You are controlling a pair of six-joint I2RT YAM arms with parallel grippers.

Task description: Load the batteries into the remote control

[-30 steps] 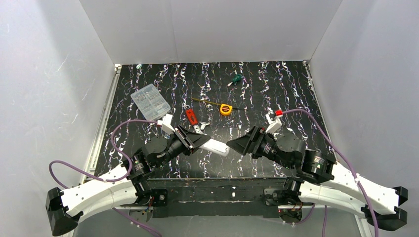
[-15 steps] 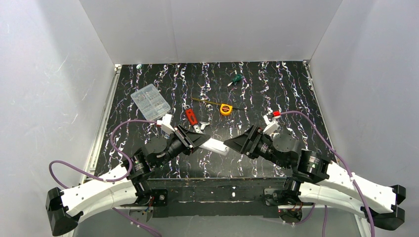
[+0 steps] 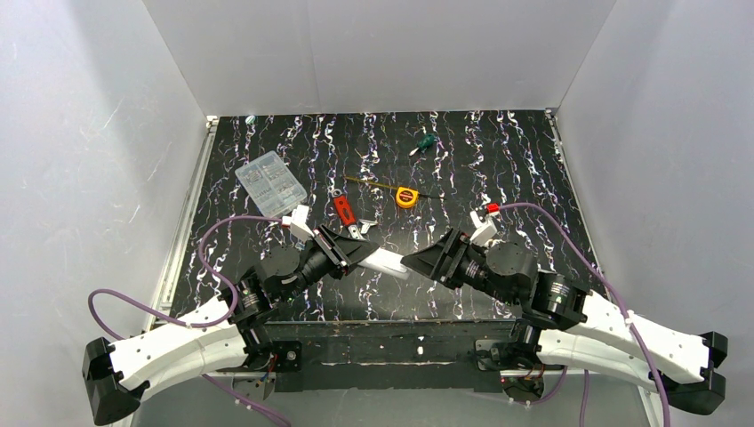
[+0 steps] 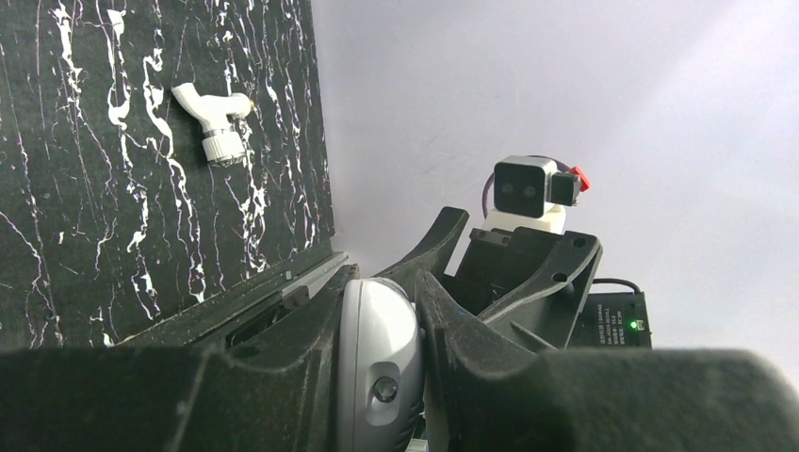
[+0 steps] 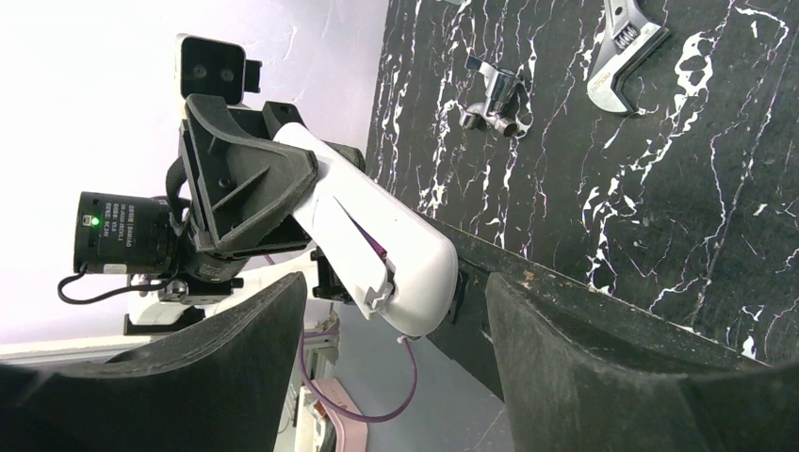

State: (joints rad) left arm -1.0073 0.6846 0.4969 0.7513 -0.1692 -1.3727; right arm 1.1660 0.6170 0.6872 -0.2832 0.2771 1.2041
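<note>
My left gripper is shut on the remote control, a white handset that it holds well above the table near the front edge. In the left wrist view the remote control is squeezed edge-on between the two black fingers of that gripper. My right gripper faces it from the right, open. In the right wrist view the rounded free end of the remote control reaches between the spread fingers of the right gripper without touching either. A back-cover seam shows on it. The batteries are not in view.
Behind the arms lie a clear plastic parts box, a red-handled tool, a yellow tape measure and a green screwdriver. A white angled fitting, a chrome fitting and a wrench lie on the black mat.
The right arm has slid left, bringing its open jaws up around the remote control's free end. The left arm and the remote control have stayed still.
</note>
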